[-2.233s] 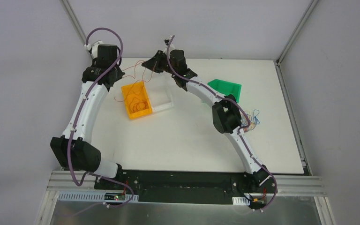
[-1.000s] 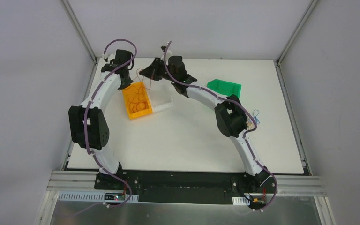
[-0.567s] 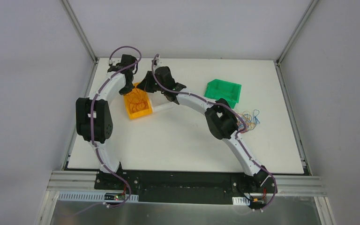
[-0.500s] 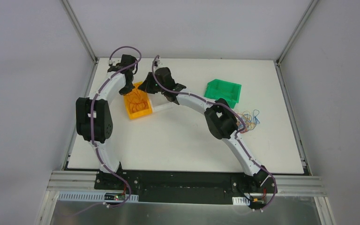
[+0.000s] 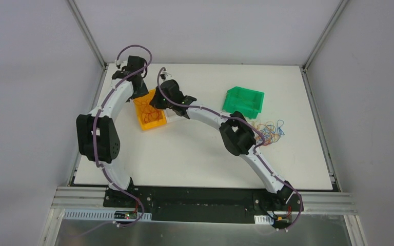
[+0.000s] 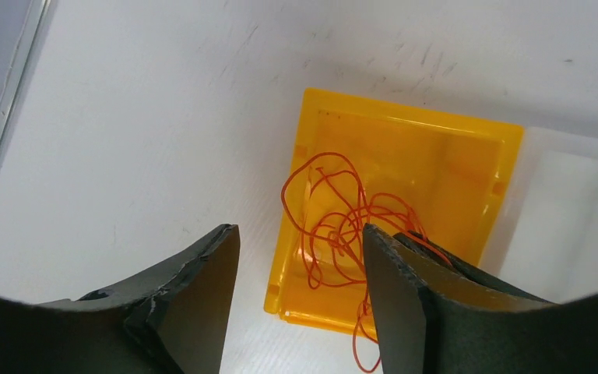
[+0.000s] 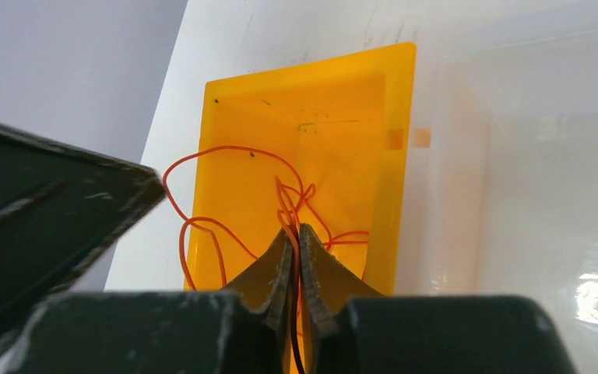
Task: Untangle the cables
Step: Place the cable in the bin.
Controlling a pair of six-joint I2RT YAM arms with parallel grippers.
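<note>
My right claw (image 7: 296,238) is pinched shut on an orange wire (image 7: 226,148) that loops into the yellow bin (image 7: 393,117). My left claw (image 6: 300,241) hangs over that bin, jaws apart and holding nothing. The other cables (image 5: 269,130) lie clumped on the table (image 5: 195,159) near the green bin (image 5: 243,100).

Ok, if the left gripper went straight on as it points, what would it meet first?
Likely the orange cables in the yellow bin, right under the open left gripper; depth unclear.

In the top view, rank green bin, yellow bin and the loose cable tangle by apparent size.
1. green bin and yellow bin: about alike; the yellow one is partly covered.
2. cable tangle: smallest.
</note>
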